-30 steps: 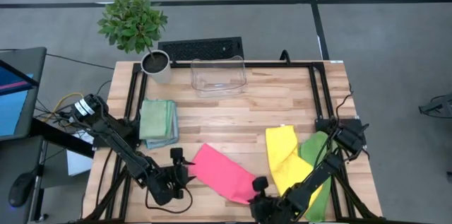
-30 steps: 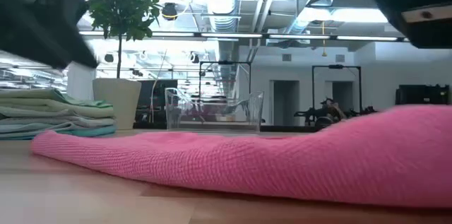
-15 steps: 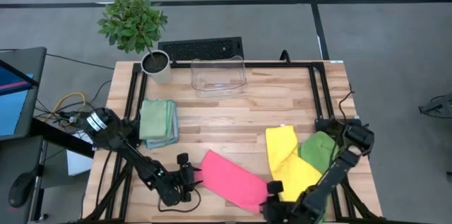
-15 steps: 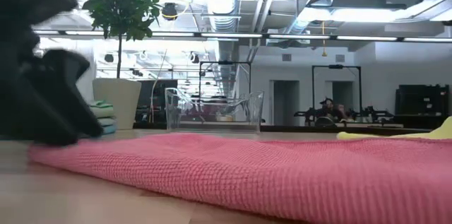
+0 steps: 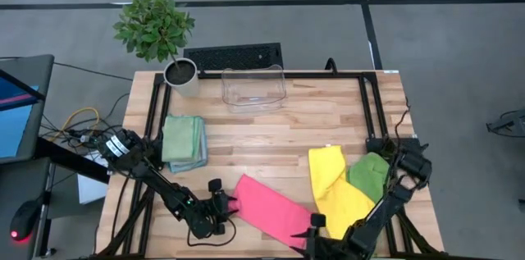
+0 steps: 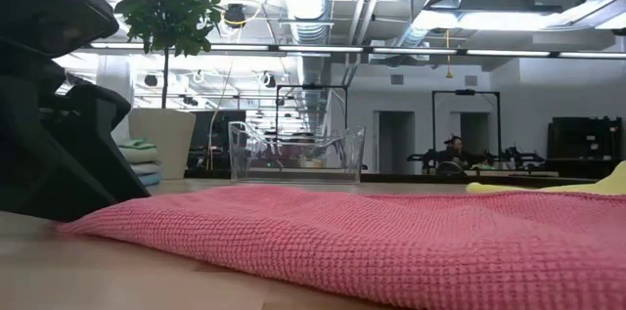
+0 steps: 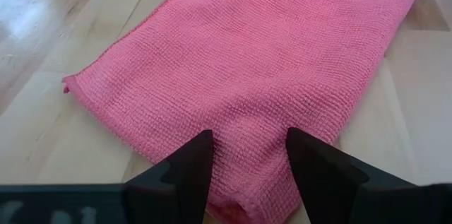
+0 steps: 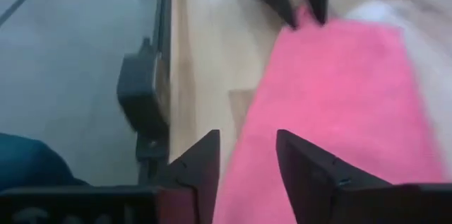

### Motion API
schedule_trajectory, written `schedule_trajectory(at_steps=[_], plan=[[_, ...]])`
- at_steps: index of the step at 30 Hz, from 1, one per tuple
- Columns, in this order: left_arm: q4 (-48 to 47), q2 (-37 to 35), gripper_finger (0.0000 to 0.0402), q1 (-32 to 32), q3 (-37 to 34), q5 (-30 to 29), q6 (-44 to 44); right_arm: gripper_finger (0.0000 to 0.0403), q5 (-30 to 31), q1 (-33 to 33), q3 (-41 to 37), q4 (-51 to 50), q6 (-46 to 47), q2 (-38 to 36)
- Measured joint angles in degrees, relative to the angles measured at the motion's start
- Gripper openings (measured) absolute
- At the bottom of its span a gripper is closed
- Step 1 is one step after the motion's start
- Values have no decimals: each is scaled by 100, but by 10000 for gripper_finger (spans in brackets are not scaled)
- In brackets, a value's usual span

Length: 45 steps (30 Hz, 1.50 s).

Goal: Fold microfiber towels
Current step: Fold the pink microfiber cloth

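Note:
A pink microfiber towel (image 5: 275, 209), folded into a long strip, lies flat and slanting on the table's near part. My left gripper (image 5: 226, 206) is down at its left end, open, with that end (image 7: 247, 181) between its fingers. My right gripper (image 5: 317, 227) is open at the towel's right end, low over its near edge (image 8: 244, 146). A yellow towel (image 5: 335, 184) and a green towel (image 5: 369, 174) lie crumpled at the right, the yellow partly over the green. Folded towels (image 5: 184, 140) are stacked at the left. My left gripper comes slanting down from the table's left, its two fingers (image 7: 189, 171) standing either side of the pink towel's left end (image 7: 247, 181), which lies on the table. I cannot tell whether they touch it. My right gripper's fingers (image 8: 311, 174) stand over the towel's right end; whether they touch it does not show.
A clear plastic bin (image 5: 253, 88) stands at the far middle, and a potted plant (image 5: 180, 74) at the far left corner. Black frame rails (image 5: 152, 112) run along the table's left, right and far sides. Bare wood lies between the bin and the pink towel.
The pink towel's right end, raised a second ago, has dropped flat onto the table, and the towel lies slightly farther right. My right gripper has drawn back toward the near edge. My left gripper has come down and moved right, up to the towel's left end.

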Motion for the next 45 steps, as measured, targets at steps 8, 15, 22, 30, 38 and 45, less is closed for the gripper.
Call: schedule_trajectory(at_steps=[8,15,22,30,38,45], plan=[[-35,4,173,-2,-2,23,-135,104,-264,76,44,492,983,1016],[-556,-11,173,173,20,62,-317,75,-80,102,8,-2101,1207,486],[-1047,-13,173,624,13,-247,-283,65,117,-388,-528,-4013,1578,-8],[-852,-57,173,855,0,219,-679,66,-434,-329,-1176,-3368,1745,-810],[-873,-394,173,708,11,585,-515,66,-404,203,-1143,-1786,1382,-1303],[-846,-666,173,688,0,1090,-524,90,501,-51,-1213,-1722,1647,-1252]])
